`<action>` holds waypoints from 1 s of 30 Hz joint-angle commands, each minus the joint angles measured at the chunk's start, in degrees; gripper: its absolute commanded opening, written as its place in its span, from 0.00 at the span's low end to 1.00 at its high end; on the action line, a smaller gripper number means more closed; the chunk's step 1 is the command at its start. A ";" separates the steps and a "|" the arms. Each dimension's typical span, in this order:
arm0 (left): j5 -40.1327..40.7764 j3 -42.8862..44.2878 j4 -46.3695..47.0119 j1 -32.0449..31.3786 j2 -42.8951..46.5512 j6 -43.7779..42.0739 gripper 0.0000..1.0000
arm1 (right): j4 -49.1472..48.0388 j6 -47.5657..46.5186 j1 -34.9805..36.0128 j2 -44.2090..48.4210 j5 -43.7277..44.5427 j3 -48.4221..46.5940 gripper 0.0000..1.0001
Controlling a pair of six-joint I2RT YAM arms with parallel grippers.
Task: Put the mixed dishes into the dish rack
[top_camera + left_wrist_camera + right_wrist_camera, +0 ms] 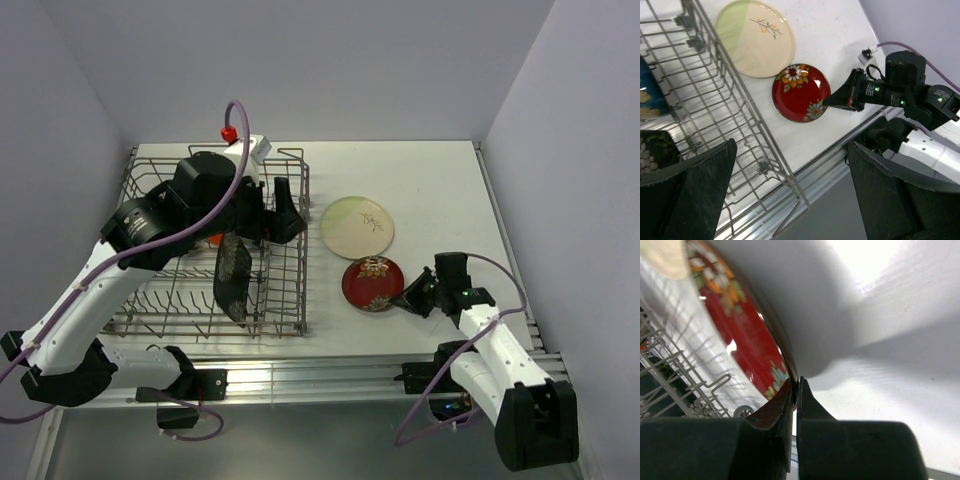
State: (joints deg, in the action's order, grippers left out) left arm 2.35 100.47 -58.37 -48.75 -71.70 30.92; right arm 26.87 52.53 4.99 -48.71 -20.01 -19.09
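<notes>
The red floral plate (373, 283) lies on the white table right of the dish rack (303, 262). My right gripper (408, 297) is shut on its right rim; the right wrist view shows both fingers pinching the plate's edge (740, 335). The pale green-cream plate (357, 226) lies just behind it. My left gripper (288, 215) hangs open and empty above the rack's right side. A black square plate (232, 280) stands upright in the rack. A dark blue bowl (650, 95) sits in the rack.
The rack's right wall (740, 100) stands close to the left of both loose plates. A metal rail (300, 378) runs along the table's near edge. Walls close in the table at the back and both sides.
</notes>
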 commanded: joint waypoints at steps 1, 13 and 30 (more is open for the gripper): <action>-5.31 0.78 3.88 1.37 -2.38 0.72 0.99 | 5.47 -4.10 -0.07 3.62 6.92 -7.33 0.00; -33.89 3.95 12.13 12.71 -11.62 8.28 0.97 | 17.95 -11.75 -0.16 4.06 -3.44 -34.32 0.00; -46.56 0.43 14.25 15.00 -17.33 9.43 0.92 | 11.46 -4.73 -0.07 1.60 -27.18 -46.65 0.00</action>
State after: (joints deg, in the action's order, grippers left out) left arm -41.69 100.07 -44.42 -33.82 -88.90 41.32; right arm 45.76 44.56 4.99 -46.83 -40.34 -61.98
